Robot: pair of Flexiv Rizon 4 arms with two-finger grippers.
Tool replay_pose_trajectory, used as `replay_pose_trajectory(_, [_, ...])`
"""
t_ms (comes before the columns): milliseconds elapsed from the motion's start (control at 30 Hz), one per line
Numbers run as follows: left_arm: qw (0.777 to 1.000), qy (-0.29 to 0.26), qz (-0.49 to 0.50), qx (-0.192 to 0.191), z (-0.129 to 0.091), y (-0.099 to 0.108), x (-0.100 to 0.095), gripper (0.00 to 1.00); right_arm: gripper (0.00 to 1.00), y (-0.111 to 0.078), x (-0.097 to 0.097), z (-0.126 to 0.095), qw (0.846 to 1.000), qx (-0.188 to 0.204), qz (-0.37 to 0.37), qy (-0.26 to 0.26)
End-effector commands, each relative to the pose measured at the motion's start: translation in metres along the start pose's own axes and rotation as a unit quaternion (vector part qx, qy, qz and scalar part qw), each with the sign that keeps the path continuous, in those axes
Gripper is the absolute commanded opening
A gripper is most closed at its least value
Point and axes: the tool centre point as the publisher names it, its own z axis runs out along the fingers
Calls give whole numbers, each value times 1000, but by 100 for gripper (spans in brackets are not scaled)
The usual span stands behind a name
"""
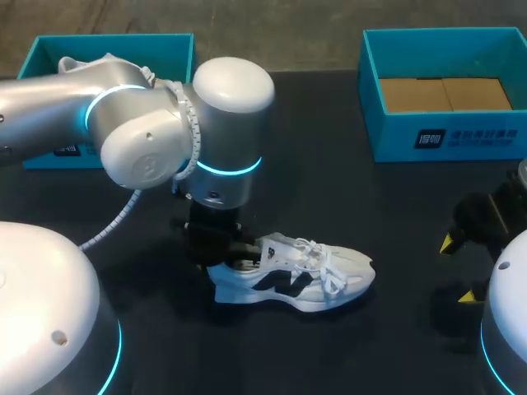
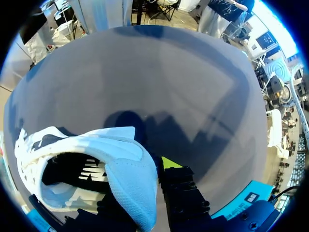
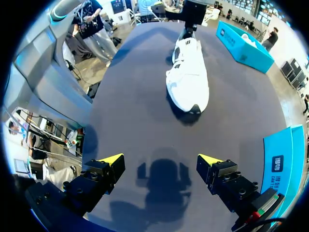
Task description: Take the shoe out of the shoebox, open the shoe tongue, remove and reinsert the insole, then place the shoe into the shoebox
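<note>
Head view: the left fingers [image 1: 216, 247] pinch the heel of the shoe [image 1: 300, 276], which lies mid-frame on the dark surface [image 1: 346, 197]. The shoebox [image 1: 395, 136] sits upper right. Left wrist view: the heel collar is clamped, one yellow tip outside it. Right wrist view: the right fingers [image 3: 104, 174] are spread wide over bare surface, with the shoe well ahead.
</note>
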Motion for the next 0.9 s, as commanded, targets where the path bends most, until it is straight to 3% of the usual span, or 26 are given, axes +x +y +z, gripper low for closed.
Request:
replay_pose_trajectory(33, [1000, 11, -5, 2, 8, 5, -12, 0, 100, 0, 2, 1, 1000, 1, 0, -2])
replay_pose_trajectory(667, [1000, 18, 2, -23, 19, 4, -19, 0, 100, 0, 2, 1, 1000, 1, 0, -2])
replay_pose_trajectory(700, [1000, 18, 3, -24, 20, 5, -19, 25, 100, 0, 2, 1, 1000, 1, 0, -2])
replay_pose_trajectory(767, [1000, 13, 2, -20, 19, 6, -19, 51, 100, 0, 2, 1, 1000, 1, 0, -2])
replay_pose_trajectory(800, [1000, 6, 4, -13, 17, 6, -18, 83, 100, 0, 2, 1, 1000, 1, 0, -2])
replay_pose_trajectory(833, [1000, -1, 5, -10, 13, 5, -17, 100, 100, 0, 2, 1, 1000, 1, 0, -2])
replay_pose_trajectory(900, [1000, -11, 6, -8, 7, 4, -15, 100, 100, 0, 2, 1, 1000, 1, 0, -2])
